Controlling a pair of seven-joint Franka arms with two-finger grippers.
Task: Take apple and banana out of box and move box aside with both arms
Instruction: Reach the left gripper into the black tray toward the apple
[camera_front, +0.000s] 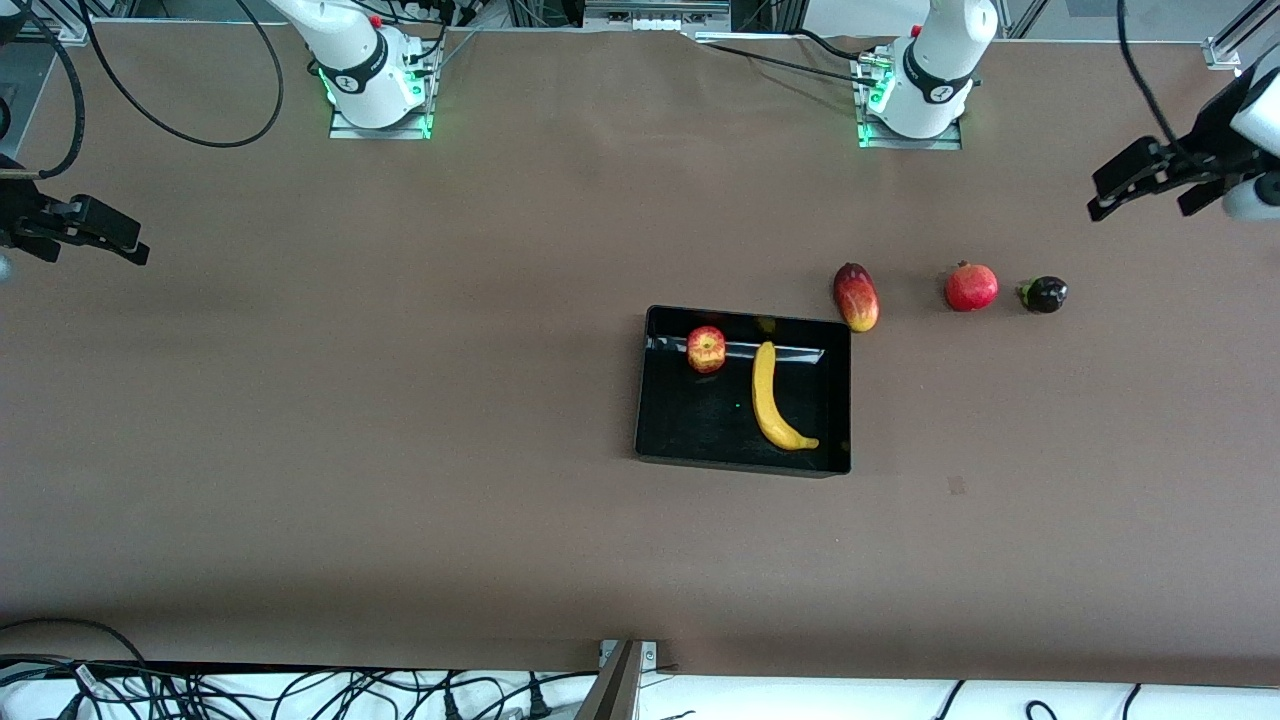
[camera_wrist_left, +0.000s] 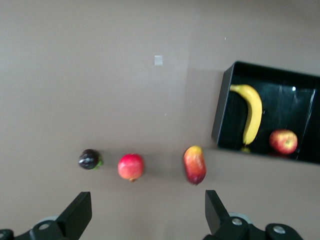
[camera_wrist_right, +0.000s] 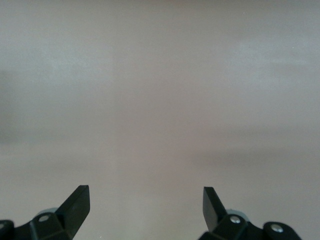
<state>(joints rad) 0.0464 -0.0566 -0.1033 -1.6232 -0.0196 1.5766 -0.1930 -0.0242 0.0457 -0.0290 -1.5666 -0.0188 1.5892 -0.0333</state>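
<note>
Lying in glossy black box (camera_front: 744, 455): streaked apple (camera_front: 706, 349), curved yellow banana (camera_front: 772, 396).

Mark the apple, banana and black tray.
apple (camera_front: 706, 349), front view, middle of its top.
banana (camera_front: 768, 395), front view, mid-length of its curved body.
black tray (camera_front: 700, 425), front view, bare floor nearer the camera.
</note>
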